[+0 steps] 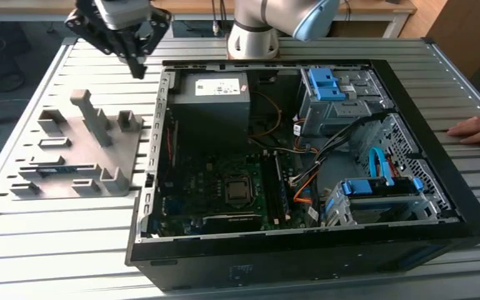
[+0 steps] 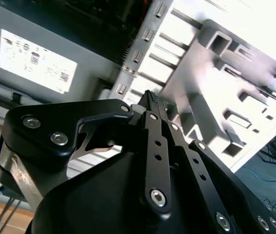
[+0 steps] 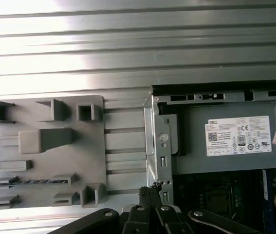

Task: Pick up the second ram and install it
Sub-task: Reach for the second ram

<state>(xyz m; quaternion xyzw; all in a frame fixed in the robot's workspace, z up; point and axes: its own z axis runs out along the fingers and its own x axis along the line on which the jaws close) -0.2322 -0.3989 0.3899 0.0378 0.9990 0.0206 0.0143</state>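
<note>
Grey tray (image 1: 77, 147) beside black case (image 1: 307, 265); tool (image 1: 139, 70) hovers between.

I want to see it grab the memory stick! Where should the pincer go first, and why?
Probably sideways over the grey holder, until it hangs above the second ram. The pincer hangs shut and empty by the PC case edge, while the second ram lies in a holder slot.

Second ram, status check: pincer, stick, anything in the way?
Pincer shut, empty, hovering between grey holder tray and PC case. Second ram in tray slot. A hand resting on table beside case.
</note>
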